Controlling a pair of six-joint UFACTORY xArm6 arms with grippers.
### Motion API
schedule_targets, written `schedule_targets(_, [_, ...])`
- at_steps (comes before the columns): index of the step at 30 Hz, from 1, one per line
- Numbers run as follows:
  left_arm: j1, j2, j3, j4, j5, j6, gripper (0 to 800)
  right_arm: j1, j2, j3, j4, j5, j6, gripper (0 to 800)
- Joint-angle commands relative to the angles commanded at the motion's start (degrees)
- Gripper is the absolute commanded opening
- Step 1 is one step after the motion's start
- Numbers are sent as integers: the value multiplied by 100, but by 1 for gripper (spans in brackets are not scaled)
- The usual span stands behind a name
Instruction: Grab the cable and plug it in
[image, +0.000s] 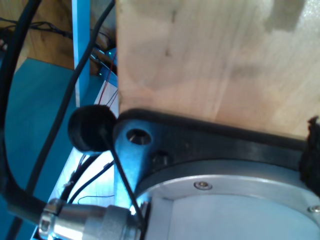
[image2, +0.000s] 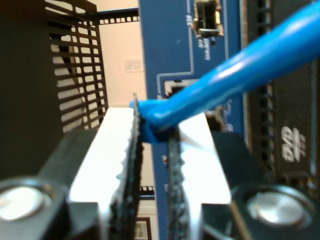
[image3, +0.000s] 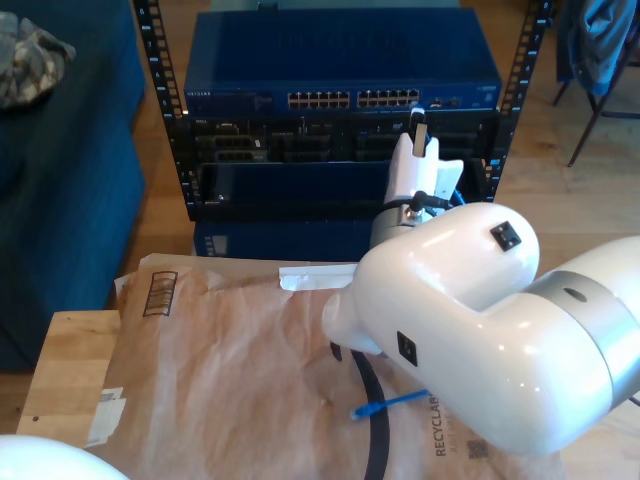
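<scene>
smooth blue cable, serrated second gripper

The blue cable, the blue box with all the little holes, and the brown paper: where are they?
cable (image2: 235, 75), second wrist view, on its sloping blue length.
blue box (image3: 340, 55), exterior view, on its top.
brown paper (image3: 230, 370), exterior view, on its bare middle.
</scene>
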Motion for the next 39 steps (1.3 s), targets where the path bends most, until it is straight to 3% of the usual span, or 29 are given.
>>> schedule_targets(39, [0, 0, 0, 0, 0, 9, 800, -105, 299, -519, -26, 70, 0, 0])
